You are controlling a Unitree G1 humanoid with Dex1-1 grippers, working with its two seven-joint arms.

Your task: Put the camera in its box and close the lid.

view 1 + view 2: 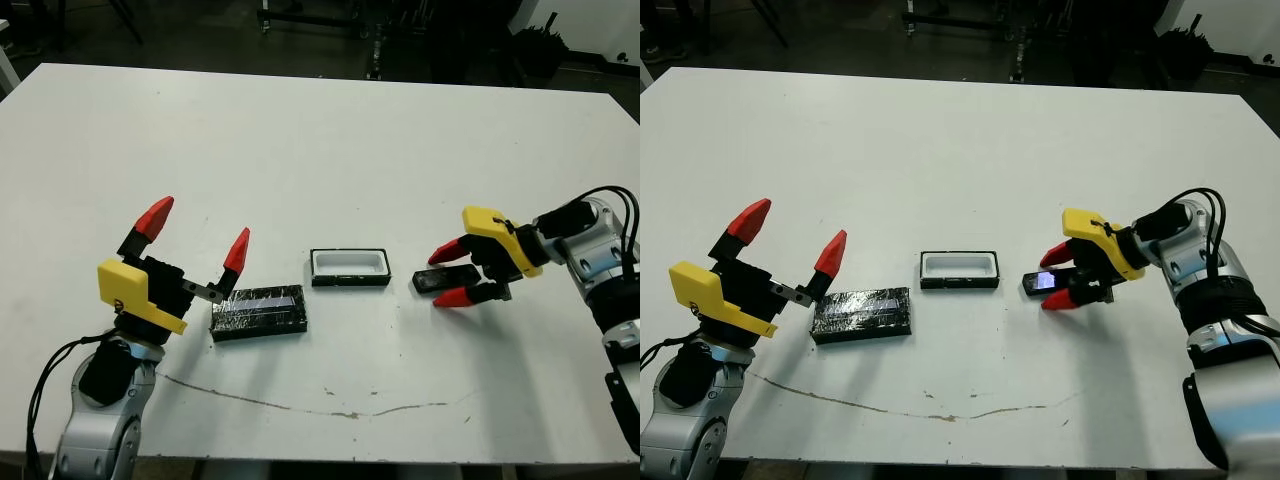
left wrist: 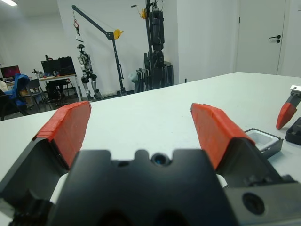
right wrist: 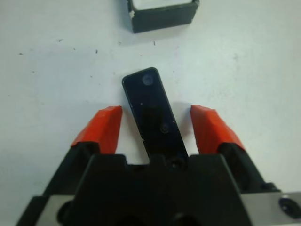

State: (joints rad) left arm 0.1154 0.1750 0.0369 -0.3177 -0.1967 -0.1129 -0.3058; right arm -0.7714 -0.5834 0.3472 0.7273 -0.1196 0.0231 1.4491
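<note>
The white table (image 1: pixel 320 140) carries three small things in a row nearer its front edge than its back. Largest of these is the lid (image 1: pixel 259 312), glossy black with a pale stripe along its top, lying flat toward the front left. The left gripper (image 1: pixel 196 232) is raised just beside the lid's left end, its two red fingers spread wide and holding nothing. The right gripper (image 1: pixel 452 274) reaches in low from the table's right edge, jaws apart. The box (image 1: pixel 349 267) sits about midway along the row, white hollow up and uncovered. Just to its right lies the camera (image 3: pixel 153 111), flat on the table, a thin black slab set lengthwise between the right gripper's fingers (image 3: pixel 102 128) with a gap on either side, its far end pointing toward the box.
</note>
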